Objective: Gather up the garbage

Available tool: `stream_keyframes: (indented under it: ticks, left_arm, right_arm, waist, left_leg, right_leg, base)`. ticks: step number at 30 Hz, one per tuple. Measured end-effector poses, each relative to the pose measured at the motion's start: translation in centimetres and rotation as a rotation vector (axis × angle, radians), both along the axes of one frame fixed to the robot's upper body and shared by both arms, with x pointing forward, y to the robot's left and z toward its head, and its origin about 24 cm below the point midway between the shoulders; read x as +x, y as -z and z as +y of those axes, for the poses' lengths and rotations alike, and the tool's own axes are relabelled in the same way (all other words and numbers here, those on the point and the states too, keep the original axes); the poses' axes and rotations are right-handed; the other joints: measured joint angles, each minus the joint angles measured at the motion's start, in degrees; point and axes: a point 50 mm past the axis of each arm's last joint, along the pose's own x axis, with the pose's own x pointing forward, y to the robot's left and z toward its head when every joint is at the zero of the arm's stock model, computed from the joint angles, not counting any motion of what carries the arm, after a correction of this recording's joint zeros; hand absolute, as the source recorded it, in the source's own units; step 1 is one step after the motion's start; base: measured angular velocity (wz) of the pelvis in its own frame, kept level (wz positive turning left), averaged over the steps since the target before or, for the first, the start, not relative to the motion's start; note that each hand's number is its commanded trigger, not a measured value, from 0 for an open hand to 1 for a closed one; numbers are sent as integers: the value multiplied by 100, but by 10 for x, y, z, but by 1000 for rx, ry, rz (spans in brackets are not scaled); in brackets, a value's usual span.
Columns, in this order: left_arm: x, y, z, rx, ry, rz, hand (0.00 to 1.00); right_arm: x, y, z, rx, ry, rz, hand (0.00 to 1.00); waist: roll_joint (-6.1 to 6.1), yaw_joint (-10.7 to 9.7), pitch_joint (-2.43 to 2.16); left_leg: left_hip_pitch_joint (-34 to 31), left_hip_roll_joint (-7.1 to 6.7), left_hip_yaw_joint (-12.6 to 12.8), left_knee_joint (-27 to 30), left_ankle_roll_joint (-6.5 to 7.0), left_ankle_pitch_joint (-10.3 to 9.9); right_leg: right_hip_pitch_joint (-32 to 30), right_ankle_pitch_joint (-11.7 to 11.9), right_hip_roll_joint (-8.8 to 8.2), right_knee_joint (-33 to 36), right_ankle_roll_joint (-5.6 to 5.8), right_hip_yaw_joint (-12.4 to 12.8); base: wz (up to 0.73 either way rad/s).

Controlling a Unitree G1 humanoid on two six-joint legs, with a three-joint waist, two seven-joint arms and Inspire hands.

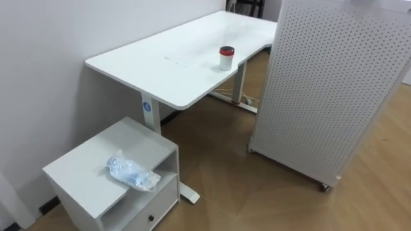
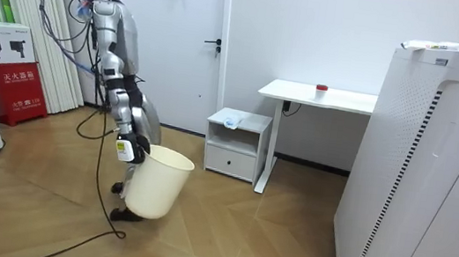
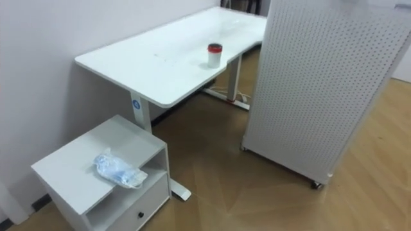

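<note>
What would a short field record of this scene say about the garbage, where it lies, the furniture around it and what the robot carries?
garbage: crumpled plastic, clear and bluish
where it lies: on top of the low white cabinet, beside the desk
desk: white desk with a red-lidded cup on it
other furniture: white perforated panel on wheels
robot: stands on the wooden floor, apart from the cabinet
carried: pale bin at its right hand
task state: garbage not yet picked

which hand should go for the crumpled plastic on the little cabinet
Left, probably: the right hand grips the waste bin by its rim, and the crumpled plastic bag lies on the cabinet toward the robot's left.
</note>
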Motion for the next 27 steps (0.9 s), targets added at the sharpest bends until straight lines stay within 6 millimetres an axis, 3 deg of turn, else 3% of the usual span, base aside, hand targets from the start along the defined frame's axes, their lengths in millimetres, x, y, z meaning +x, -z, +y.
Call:
stream_keyframes:
  ticks: [1, 2, 4, 5, 7, 8, 9, 10, 11, 12, 13, 15, 18, 19, 20, 21, 22, 23, 24, 25, 27]
  left_arm:
    - [2, 1, -2, -5, 0, -12, 0]
    - [4, 1, -2, -6, 2, -19, 0]
    - [-4, 0, -2, -4, -11, -8, 0]
    - [-11, -1, -1, -1, -25, 5, 0]
    - [-15, -1, -3, -5, -31, 12, 0]
    - [-14, -1, -3, -5, -30, 7, 0]
    - [-12, -1, -2, -3, -26, -4, 0]
    - [-4, 0, -1, 1, -20, -30, 0]
    - [0, 0, -1, 3, -18, -45, 0]
    - [6, 0, 0, 9, -12, -68, 0]
    - [8, 0, 0, 12, -9, -82, 0]
    - [17, 0, 0, 10, 0, -108, 0]
    - [39, 0, 1, 16, 19, -167, 0]
    - [44, 0, 0, 14, 24, -177, 0]
    - [48, 0, -1, 11, 26, -183, 0]
    - [53, 1, -3, 7, 44, -192, 0]
    - [65, 1, -7, 2, 57, -218, 0]
    - [68, 1, -7, 10, 70, -221, 0]
    - [72, 0, -4, 26, 54, -237, 0]
    - [71, -1, -2, 43, 37, -238, 0]
    - [76, -2, -1, 63, 33, -257, 0]
  right_arm:
    - [-2, -1, -2, -6, 5, 6, 100]
    - [-3, -1, -3, -9, 7, 9, 100]
    - [-4, -1, -4, -16, 5, 18, 100]
    - [-7, -1, -3, -19, 0, 27, 100]
    - [-8, -1, -3, -23, -4, 29, 100]
    - [-8, -1, -3, -24, -3, 26, 100]
    - [-10, 0, 0, -21, -1, 24, 100]
    - [-7, 0, 1, -19, -4, 16, 100]
    - [-5, 0, 1, -19, -8, 9, 100]
    - [-1, 0, 2, -22, -29, -1, 100]
    - [2, 0, 1, -27, -49, -9, 100]
    - [1, 0, 0, -36, -50, -16, 100]
    - [10, 0, 3, -37, -92, -33, 100]
    - [20, -1, 3, -45, -142, -50, 100]
    - [23, -1, 3, -49, -152, -57, 100]
    - [26, -2, 2, -58, -169, -66, 100]
    - [27, -3, 0, -70, -169, -65, 100]
    - [27, -3, 0, -71, -170, -64, 100]
    - [31, -2, 2, -74, -169, -70, 100]
    - [36, -3, 2, -78, -170, -83, 100]
    - [45, -5, 1, -87, -178, -118, 100]
  waist:
    - [-3, -68, 1]
    - [-8, -49, 2]
    - [-77, 103, -22]
    - [-56, 114, -6]
    - [-75, 107, -24]
    - [-90, 92, -38]
    - [-106, 97, -63]
    - [-157, 92, -60]
    - [-156, 96, -32]
    - [-207, 106, 27]
    - [-207, 110, 31]
    - [-164, 66, -56]
    - [-198, 170, -36]
    - [-235, 154, 16]
    - [-206, 135, 9]
    - [-201, 72, -31]
    - [-86, 40, -66]
    - [-107, 37, -60]
    - [-141, 103, -43]
    - [-149, 119, -37]
    - [-96, 142, -38]
  left_leg:
    - [-305, -124, 9, -154, 81, -55]
    - [-456, -164, 22, -304, 84, -56]
    - [-730, -372, 209, -1474, 4, 107]
    - [-800, -449, 192, -1962, 78, 588]
    - [-747, -513, 201, -2291, 179, 1094]
    - [-710, -552, 215, -2304, 255, 1135]
    - [-681, -584, 314, -2284, 332, 1105]
    - [-673, -602, 348, -2209, 353, 1045]
    - [-683, -596, 352, -2133, 360, 1005]
    - [-719, -594, 371, -1875, 402, 919]
    - [-824, -619, 441, -1645, 444, 798]
    - [-715, -616, 430, -1717, 389, 534]
    - [-692, -716, 505, -1679, 416, 424]
    - [-749, -736, 516, -1532, 488, 379]
    - [-864, -772, 551, -1432, 531, 330]
    - [-972, -938, 546, -1556, 587, 307]
    - [-967, -982, 597, -1754, 658, 323]
    - [-927, -1022, 682, -1778, 722, 324]
    - [-771, -1077, 755, -1879, 781, 274]
    - [-602, -1147, 736, -1986, 811, 243]
    - [-388, -1149, 622, -2206, 807, 199]
  right_leg:
    - [-1, -38, -7, -1, -14, 19]
    - [-3, -51, -13, -2, -9, 60]
    - [71, -86, -127, -55, 13, 157]
    - [215, -127, -156, -148, 49, 208]
    - [396, -158, -207, -352, 116, 296]
    - [411, -173, -237, -399, 148, 301]
    - [447, -163, -306, -492, 209, 307]
    - [482, -123, -365, -582, 281, 204]
    - [533, -92, -381, -633, 334, 141]
    - [644, -80, -425, -661, 347, 176]
    - [763, -80, -450, -746, 348, 307]
    - [778, -102, -463, -763, 386, 287]
    - [695, -176, -630, -665, 523, 207]
    - [687, -170, -688, -596, 577, 91]
    - [712, -165, -696, -556, 590, 104]
    - [648, -242, -764, -369, 729, 136]
    - [416, -330, -866, 154, 875, 30]
    - [273, -330, -957, 500, 883, -64]
    - [10, -235, -1137, 1181, 1006, -180]
    - [-231, 27, -1249, 1757, 1063, -218]
    - [-535, 301, -1289, 2285, 1004, -266]
  base:
    - [61]
    - [21]
    - [-36]
    - [-34]
    - [-17]
    - [-15]
    - [-16]
    - [-18]
    - [-23]
    - [-23]
    - [-25]
    - [2]
    - [-10]
    - [-20]
    - [17]
    - [54]
    - [61]
    - [34]
    - [3]
    - [0]
    - [3]
